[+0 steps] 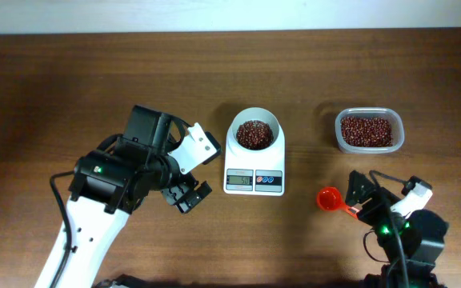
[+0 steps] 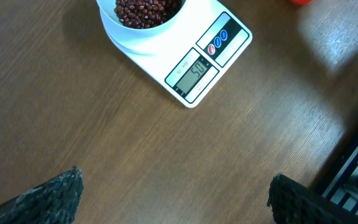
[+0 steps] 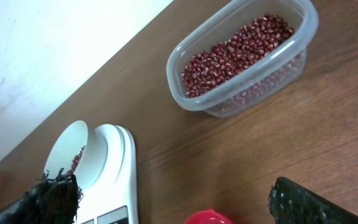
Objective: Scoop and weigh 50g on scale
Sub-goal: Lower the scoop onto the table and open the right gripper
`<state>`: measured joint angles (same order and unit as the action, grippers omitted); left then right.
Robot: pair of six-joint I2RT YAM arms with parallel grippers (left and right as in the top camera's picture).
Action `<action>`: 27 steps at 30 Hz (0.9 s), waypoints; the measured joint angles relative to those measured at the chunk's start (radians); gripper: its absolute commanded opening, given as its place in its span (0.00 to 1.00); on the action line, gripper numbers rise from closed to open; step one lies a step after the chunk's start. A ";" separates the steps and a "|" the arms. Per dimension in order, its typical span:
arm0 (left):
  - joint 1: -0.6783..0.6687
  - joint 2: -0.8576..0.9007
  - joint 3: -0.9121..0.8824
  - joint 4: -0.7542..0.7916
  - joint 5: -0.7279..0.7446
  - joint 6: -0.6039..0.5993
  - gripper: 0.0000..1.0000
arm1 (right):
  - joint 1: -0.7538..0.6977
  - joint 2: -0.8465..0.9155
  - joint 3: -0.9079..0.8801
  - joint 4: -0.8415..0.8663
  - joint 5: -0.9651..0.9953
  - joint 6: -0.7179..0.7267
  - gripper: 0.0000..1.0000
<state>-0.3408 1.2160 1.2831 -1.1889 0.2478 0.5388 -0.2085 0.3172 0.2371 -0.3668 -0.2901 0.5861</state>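
Observation:
The white scale stands mid-table, and its round bowl holds red-brown beans. In the left wrist view the scale has its display lit and the bowl sits at the top edge. My left gripper is open just left of the scale, over bare wood. A red scoop lies on the table right of the scale. My right gripper is open, its fingers wide apart behind the scoop's cup. The scoop's handle runs under it.
A clear plastic tub of red-brown beans stands at the back right, beyond the right gripper. The scale and its bowl show at the left of the right wrist view. A white wall borders the table's far edge.

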 measured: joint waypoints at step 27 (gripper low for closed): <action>0.000 0.000 0.000 0.000 0.000 0.000 0.99 | 0.013 -0.302 -0.142 0.092 -0.042 -0.411 0.99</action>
<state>-0.3405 1.2160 1.2831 -1.1889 0.2478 0.5388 -0.1959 0.0154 0.0952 -0.2752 -0.3317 0.1749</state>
